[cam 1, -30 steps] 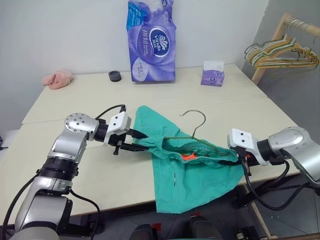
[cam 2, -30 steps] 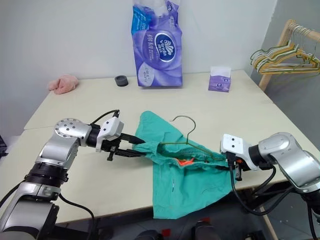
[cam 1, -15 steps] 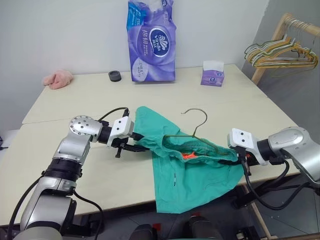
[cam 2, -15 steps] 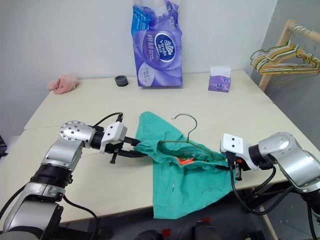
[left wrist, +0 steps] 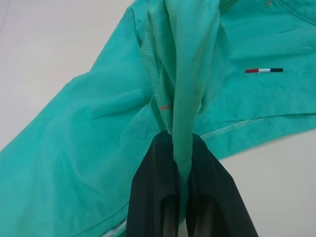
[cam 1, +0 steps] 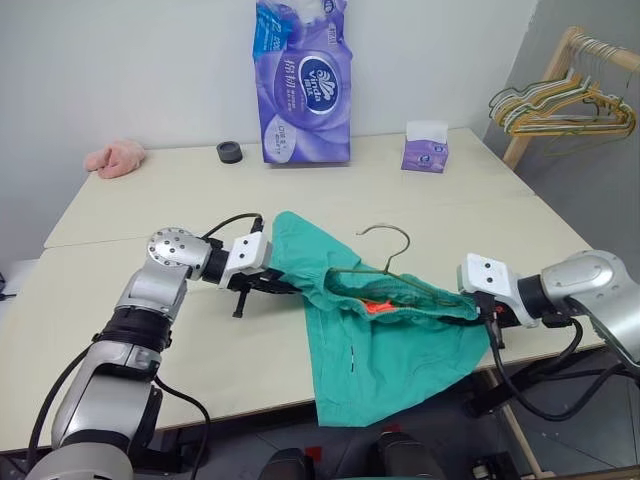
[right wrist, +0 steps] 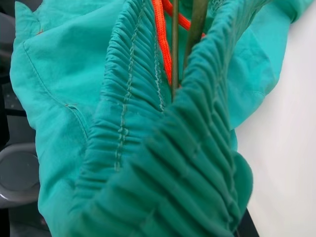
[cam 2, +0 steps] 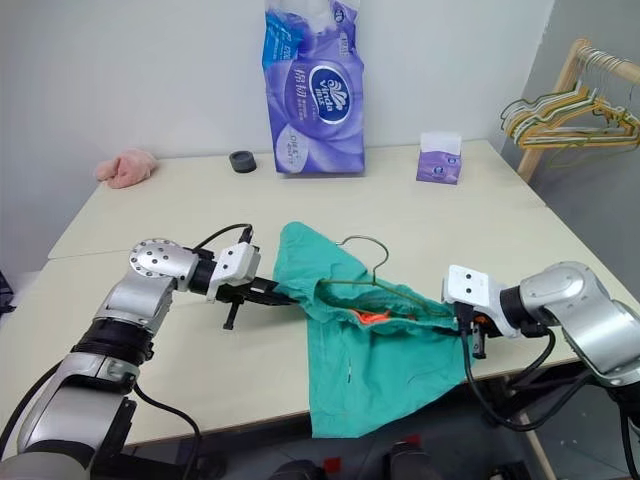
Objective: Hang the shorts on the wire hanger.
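Pinching shorts (left wrist: pixel 98 123) (wrist view), hanger (cam 1: pixel 385 262) in waistband

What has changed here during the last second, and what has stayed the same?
The left gripper moved in to the shorts and shut on a fold at their edge. The right gripper stayed shut on the waistband, and the wire hanger stayed in the shorts.
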`<action>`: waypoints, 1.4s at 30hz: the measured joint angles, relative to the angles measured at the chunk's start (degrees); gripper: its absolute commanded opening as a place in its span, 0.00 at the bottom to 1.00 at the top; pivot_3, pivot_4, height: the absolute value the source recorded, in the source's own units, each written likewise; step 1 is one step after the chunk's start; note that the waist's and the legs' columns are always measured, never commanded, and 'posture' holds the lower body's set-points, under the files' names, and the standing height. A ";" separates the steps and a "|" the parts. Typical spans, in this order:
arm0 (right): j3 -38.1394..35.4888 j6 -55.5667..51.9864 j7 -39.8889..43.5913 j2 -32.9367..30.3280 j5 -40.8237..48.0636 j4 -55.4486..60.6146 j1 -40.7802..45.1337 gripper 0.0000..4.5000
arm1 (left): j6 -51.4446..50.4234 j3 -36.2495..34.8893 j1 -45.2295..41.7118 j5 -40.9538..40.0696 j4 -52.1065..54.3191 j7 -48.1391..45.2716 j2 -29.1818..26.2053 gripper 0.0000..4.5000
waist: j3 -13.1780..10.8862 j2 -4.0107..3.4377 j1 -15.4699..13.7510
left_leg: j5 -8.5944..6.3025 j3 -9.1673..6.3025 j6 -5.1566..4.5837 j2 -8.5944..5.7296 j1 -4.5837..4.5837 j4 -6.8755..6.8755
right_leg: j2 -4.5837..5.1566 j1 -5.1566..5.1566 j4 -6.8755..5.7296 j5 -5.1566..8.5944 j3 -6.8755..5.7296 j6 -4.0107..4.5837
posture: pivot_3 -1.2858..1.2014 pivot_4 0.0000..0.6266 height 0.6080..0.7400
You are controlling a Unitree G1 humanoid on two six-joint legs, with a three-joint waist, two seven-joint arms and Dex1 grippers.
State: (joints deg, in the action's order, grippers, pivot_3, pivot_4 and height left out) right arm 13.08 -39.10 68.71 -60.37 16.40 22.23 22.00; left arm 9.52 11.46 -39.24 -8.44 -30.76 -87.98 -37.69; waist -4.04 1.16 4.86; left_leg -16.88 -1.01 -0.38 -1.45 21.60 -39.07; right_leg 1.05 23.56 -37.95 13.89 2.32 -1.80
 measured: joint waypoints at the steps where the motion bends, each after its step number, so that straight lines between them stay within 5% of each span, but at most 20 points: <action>1: -0.04 0.19 -0.01 -0.07 0.01 0.00 -0.33 0.00 | 0.15 0.23 -0.12 0.00 -0.32 0.00 0.08 0.01 | 0.00 0.00 -0.02 | 0.00 0.00 0.00 0.00 0.00 0.00 | 0.00 0.00 0.00 0.00 0.00 0.00 | 0.46 0.05 1.00; 14: -1.36 0.09 -0.28 -1.12 0.58 -0.07 -1.23 0.00 | -7.11 0.98 1.86 -2.22 4.12 0.74 0.04 0.01 | 0.00 0.00 0.10 | 0.00 0.00 0.00 0.00 0.00 0.00 | -0.01 0.00 -0.02 0.00 0.01 0.00 | 0.46 0.05 1.00; 22: -1.24 -1.65 -0.12 -0.73 0.70 -0.20 -1.01 0.00 | -6.84 -1.54 2.59 -1.74 5.29 7.06 0.07 0.50 | 0.00 0.00 -0.09 | 0.00 -0.01 0.00 0.00 0.00 -0.01 | 0.02 0.00 -0.01 0.00 0.01 0.00 | 0.46 0.05 1.00; 42: -1.17 -1.54 0.03 0.38 0.65 -1.22 -0.27 0.00 | 11.91 -1.62 0.94 5.01 -5.59 9.98 1.81 0.50 | 0.01 0.00 -0.12 | 0.00 0.00 0.00 0.00 0.01 -0.01 | 0.02 0.00 -0.01 -0.01 -0.01 0.00 | 0.46 0.04 1.00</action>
State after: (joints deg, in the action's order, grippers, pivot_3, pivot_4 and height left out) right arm 11.91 -40.64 68.74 -60.00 17.05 21.01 21.73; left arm 21.43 9.84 -38.30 -3.43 -36.35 -77.99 -35.88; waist -4.03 1.17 4.74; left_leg -16.89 -1.01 -0.38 -1.45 21.60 -39.08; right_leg 1.07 23.56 -37.96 13.88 2.31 -1.81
